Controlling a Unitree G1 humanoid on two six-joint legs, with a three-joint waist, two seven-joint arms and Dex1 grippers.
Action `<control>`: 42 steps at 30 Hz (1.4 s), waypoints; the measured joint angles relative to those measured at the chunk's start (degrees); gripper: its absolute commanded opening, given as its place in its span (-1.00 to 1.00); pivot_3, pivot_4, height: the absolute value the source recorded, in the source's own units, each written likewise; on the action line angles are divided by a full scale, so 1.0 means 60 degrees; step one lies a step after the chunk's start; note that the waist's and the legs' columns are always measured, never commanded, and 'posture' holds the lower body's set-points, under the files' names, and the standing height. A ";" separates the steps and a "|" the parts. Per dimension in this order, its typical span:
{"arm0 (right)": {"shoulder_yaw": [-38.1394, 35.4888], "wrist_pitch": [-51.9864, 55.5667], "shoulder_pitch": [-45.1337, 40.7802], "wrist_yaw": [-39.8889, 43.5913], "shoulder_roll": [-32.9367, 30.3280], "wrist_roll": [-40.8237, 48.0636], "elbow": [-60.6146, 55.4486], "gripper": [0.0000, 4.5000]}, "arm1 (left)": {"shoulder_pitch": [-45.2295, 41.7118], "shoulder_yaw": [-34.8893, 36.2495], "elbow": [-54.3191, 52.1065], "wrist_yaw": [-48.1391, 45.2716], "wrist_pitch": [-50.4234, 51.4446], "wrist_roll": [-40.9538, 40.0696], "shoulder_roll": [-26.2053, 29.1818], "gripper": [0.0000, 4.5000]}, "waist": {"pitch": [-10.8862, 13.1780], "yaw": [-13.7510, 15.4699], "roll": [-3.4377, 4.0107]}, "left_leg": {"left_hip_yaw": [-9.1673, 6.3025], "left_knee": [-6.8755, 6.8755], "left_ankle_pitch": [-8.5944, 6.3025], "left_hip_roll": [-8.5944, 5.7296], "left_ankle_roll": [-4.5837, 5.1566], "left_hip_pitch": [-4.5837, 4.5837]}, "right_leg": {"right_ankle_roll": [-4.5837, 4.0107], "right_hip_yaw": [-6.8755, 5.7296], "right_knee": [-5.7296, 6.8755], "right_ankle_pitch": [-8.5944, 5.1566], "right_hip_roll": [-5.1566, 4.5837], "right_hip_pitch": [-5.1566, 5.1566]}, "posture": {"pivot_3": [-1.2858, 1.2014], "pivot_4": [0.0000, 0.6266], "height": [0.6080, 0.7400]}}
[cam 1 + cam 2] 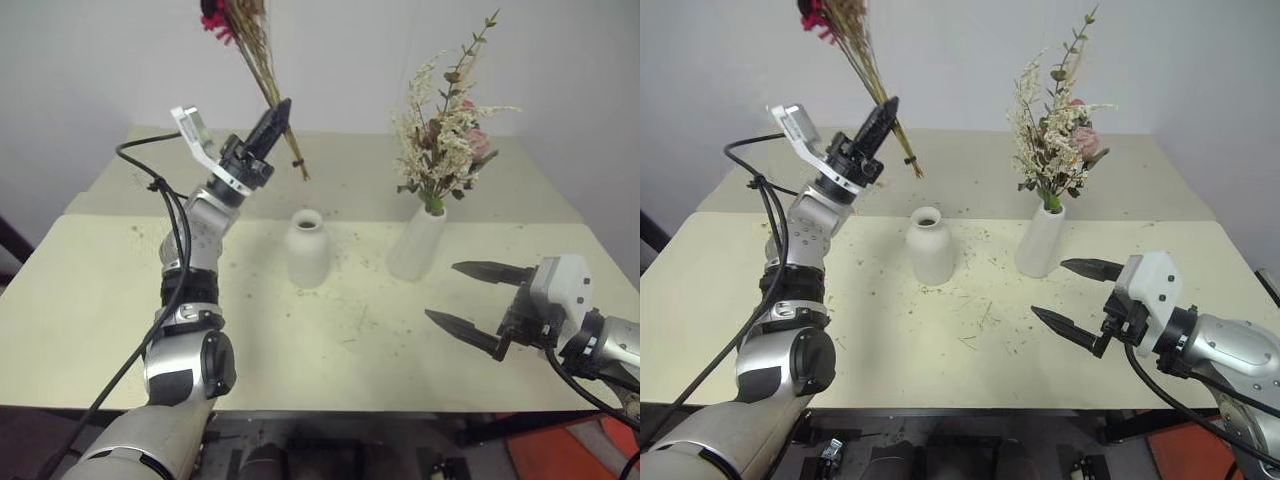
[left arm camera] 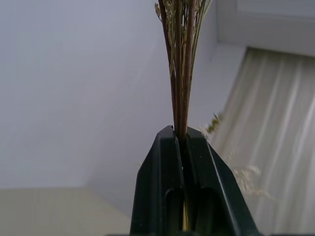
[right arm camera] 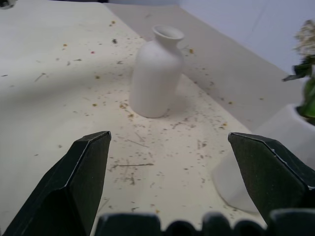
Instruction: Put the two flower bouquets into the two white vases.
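Left eye view shows you half done: the cream bunch [image 1: 440, 130] stands in the tall vase [image 1: 418, 243]. Your left gripper [image 1: 272, 125] is clamped on the brown bunch [image 1: 258, 55], held high (stems slanting down), above and left of the empty squat vase [image 1: 308, 248]. Your right gripper [image 1: 470, 300] hangs wide open, holding nothing.

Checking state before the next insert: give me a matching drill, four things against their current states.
1 thin bouquet
2 cream bouquet
3 squat vase
4 right gripper

a empty
b open, holding nothing
c standing in the slim vase
d clamped in the left gripper, in the air

Pairs: 1-d, 2-c, 3-a, 4-b
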 measured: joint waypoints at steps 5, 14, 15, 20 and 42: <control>-0.0019 0.0000 0.0145 -0.0296 0.0091 -0.0084 -0.0191 1.00 | 0.0010 -0.0447 0.0642 -0.0628 -0.0802 0.0633 -0.0007 -0.99 | 0.0000 -0.0045 0.0000 | -0.0001 0.0002 0.0000 -0.0001 0.0000 0.0000 | 0.0000 0.0002 0.0003 0.0000 0.0000 0.0000 | 0.03 -0.52 1.00; 0.0000 -0.0038 0.0117 -0.0325 0.0104 -0.0263 -0.0184 1.00 | 0.0107 -0.0490 0.0906 -0.1029 -0.1261 0.0816 0.0222 -0.99 | 0.0000 -0.0071 0.0000 | -0.0006 0.0002 0.0000 0.0000 0.0000 -0.0001 | 0.0000 0.0000 0.0003 0.0000 -0.0001 0.0000 | 0.03 -0.52 1.00; 0.0008 -0.0046 0.0114 -0.0329 0.0125 -0.0305 -0.0179 1.00 | 0.0205 -0.0531 0.0840 -0.1108 -0.1287 0.0871 0.0258 -0.99 | 0.0000 -0.0076 0.0000 | -0.0006 0.0002 0.0000 0.0000 0.0000 0.0000 | 0.0000 0.0000 0.0003 0.0000 0.0000 -0.0001 | 0.03 -0.52 1.00; 0.0064 -0.0050 0.0114 -0.0365 0.0212 -0.0326 -0.0179 1.00 | 0.0575 -0.0713 0.0861 -0.1166 -0.1489 0.1199 0.0279 -0.99 | 0.0000 -0.0077 -0.0001 | -0.0007 0.0003 0.0000 0.0000 0.0000 -0.0005 | 0.0000 0.0000 0.0003 0.0000 -0.0001 -0.0002 | 0.03 -0.52 1.00; 0.0255 -0.0211 0.0043 -0.0468 0.0285 -0.0688 -0.0109 1.00 | 0.1324 -0.1448 0.1291 -0.1279 -0.3353 0.2538 0.0191 -0.99 | 0.0000 -0.0088 0.0000 | -0.0007 0.0003 0.0000 0.0000 0.0000 -0.0002 | 0.0000 0.0000 0.0004 0.0000 -0.0001 0.0000 | 0.03 -0.52 1.00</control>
